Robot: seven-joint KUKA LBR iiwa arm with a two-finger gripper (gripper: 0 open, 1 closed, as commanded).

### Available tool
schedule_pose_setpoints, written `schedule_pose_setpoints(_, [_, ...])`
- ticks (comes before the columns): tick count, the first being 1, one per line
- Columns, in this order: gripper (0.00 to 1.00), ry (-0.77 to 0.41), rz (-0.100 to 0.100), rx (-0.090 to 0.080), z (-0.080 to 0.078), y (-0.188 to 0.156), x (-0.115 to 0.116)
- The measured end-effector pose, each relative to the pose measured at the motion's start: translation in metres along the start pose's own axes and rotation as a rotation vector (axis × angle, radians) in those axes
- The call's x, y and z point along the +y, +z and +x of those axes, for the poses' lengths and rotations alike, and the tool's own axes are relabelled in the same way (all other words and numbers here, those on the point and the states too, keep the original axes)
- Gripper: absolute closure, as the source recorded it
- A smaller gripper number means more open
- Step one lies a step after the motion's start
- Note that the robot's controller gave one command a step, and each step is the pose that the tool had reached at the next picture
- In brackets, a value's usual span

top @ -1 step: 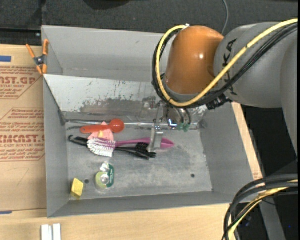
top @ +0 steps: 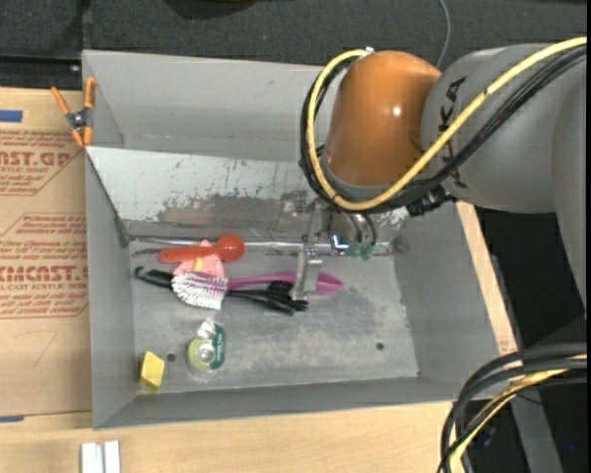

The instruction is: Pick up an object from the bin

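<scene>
One magenta-handled brush (top: 251, 284) lies mid-bin, white bristles toward bin's near-left, handle end beneath gripper (top: 308, 277). Likely light, stiff, slick plastic; best pinched across slim handle. Gripper open or closed: cannot tell.

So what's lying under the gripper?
A magenta handle and, beside it, a black brush lie just below the gripper. The arm hides whatever lies further back.

Arm (top: 517, 136) enters from the right, wrist bent downward. An orange cover (top: 379, 116) caps the wrist, with yellow cables (top: 313, 126) looped around it. The gripper (top: 310, 274) hangs low, pointing down.
</scene>
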State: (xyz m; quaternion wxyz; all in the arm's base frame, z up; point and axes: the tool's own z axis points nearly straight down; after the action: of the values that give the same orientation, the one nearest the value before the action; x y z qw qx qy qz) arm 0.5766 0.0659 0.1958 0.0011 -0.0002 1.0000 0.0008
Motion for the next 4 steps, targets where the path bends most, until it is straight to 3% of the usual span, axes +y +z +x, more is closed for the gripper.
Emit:
schedule_pose_setpoints(1, [0.00,0.013,-0.001,-0.013,-0.002,0.024,0.004])
schedule_pose_setpoints(2, [0.00,-0.032,-0.001,0.002,0.013,0.049,-0.004])
schedule_pose_setpoints(3, [0.00,-0.205,-0.002,-0.004,0.020,0.047,0.003])
schedule_pose_setpoints(4, [0.00,0.022,0.000,-0.004,0.023,0.118,-0.011])
